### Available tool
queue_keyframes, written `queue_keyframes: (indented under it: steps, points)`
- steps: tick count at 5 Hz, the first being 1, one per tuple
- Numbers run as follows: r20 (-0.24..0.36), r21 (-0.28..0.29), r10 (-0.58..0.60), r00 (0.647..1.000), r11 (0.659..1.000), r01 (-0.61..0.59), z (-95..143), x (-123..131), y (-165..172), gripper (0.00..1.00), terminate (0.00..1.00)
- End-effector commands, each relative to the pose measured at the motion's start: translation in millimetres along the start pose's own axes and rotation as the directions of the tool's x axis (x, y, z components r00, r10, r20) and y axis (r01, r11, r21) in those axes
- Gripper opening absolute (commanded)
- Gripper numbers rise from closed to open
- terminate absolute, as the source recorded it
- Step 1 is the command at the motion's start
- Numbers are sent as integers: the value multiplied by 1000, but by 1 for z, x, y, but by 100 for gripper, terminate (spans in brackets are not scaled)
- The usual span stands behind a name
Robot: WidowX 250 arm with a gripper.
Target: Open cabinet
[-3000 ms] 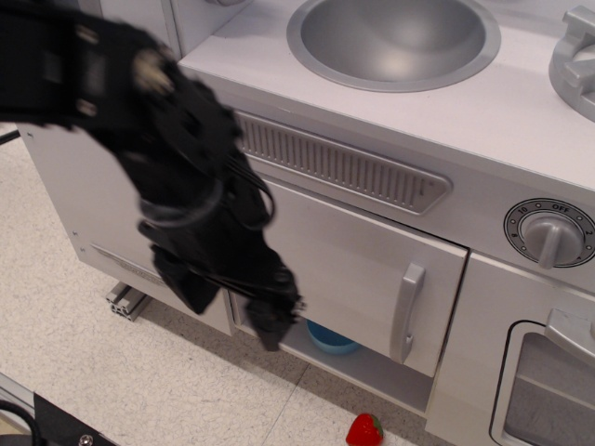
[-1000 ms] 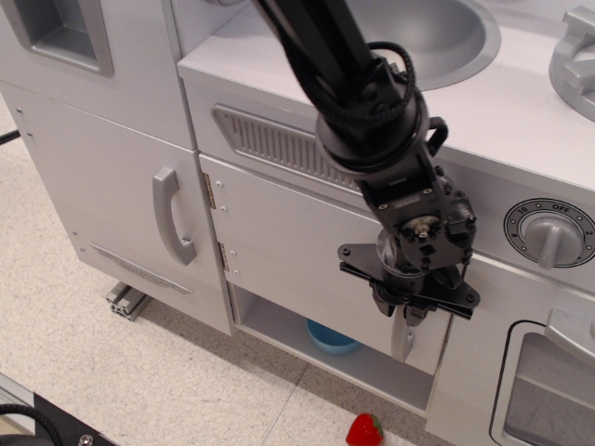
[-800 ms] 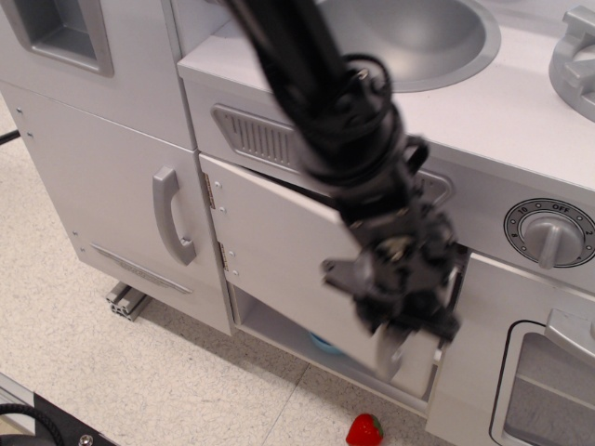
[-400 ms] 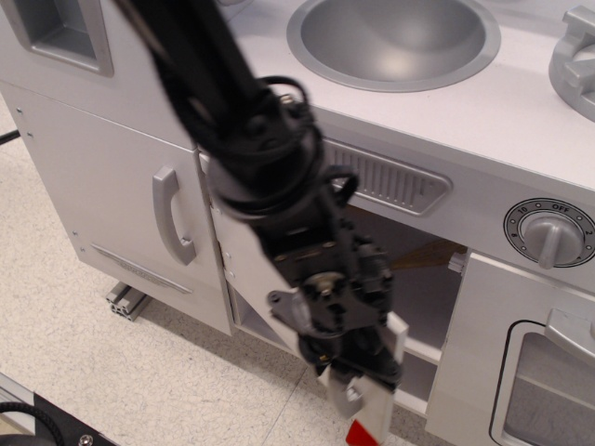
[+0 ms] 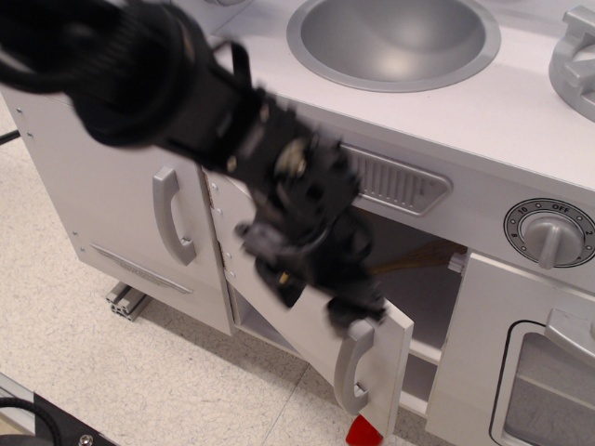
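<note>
The cabinet door (image 5: 311,336) is pale grey and flat, hinged at its left (image 5: 216,197). It stands swung well open towards me. Its grey loop handle (image 5: 350,365) shows free at the outer edge. My black gripper (image 5: 321,279) is motion-blurred and sits over the door's upper edge, above and left of the handle. Its jaws are too blurred to read. The dark cabinet opening (image 5: 418,279) shows behind the door.
A taller grey door with a loop handle (image 5: 173,216) stands to the left. A sink bowl (image 5: 395,37) lies in the counter above. To the right are a knob (image 5: 550,232) and a windowed door (image 5: 548,381). A red strawberry (image 5: 361,434) peeks out below the open door.
The cabinet door went from closed to wide open, pulled by the handle. My gripper has since moved up and left off the handle. The blue bowl is now hidden.
</note>
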State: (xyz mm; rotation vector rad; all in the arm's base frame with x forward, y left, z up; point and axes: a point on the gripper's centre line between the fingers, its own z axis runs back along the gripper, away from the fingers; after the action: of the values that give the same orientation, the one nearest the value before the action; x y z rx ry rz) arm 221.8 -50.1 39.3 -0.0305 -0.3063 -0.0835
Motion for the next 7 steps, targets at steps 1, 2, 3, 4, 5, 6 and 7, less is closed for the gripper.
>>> queue_keyframes:
  steps: [1,2,3,4,5,6,7]
  points:
    - [96,5,47,994,999,-48,14,58,-14,100,0]
    - [97,40,29,995,999,-33,-13,69,-19,100,0]
    - [83,66,-2,997,998,-4,-34,65,-17,100,0]
    - [61,71,-19,998,997,14,-48,48,-10,100,0]
    - [23,100,10,1000,995,-13,-50,27,4,100,0]
    - [-45,117,103,994,988,-97,-47,7,23,100,0]
    - [-99,147,133,986,982,-118,-44,-13,50,100,0]
